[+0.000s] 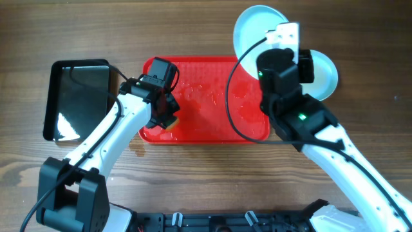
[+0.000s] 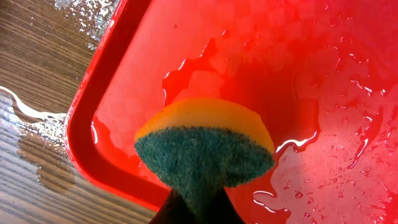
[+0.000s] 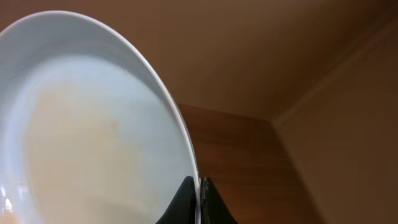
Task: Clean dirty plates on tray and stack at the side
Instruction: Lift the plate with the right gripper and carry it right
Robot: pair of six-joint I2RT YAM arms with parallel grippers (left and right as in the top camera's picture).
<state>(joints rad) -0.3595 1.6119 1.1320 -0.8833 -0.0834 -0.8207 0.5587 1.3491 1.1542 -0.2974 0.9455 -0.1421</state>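
The red tray (image 1: 212, 132) lies mid-table, wet and without plates; its wet floor and rim (image 2: 79, 146) show in the left wrist view. My left gripper (image 1: 166, 116) is shut on a yellow-and-green sponge (image 2: 205, 149) over the tray's near-left corner. My right gripper (image 1: 281, 37) is shut on the rim of a pale plate (image 1: 254, 26) and holds it tilted above the tray's far-right corner. In the right wrist view my fingers (image 3: 199, 190) pinch that plate (image 3: 93, 124), which looks faintly tan inside. Another plate (image 1: 326, 76) lies on the table right of the tray, partly hidden by my right arm.
A glossy black tray (image 1: 77, 96) sits left of the red tray. Water is pooled on the wooden table by the red tray's near-left corner (image 2: 37, 146). A black cable loops over the red tray's right part (image 1: 230, 109).
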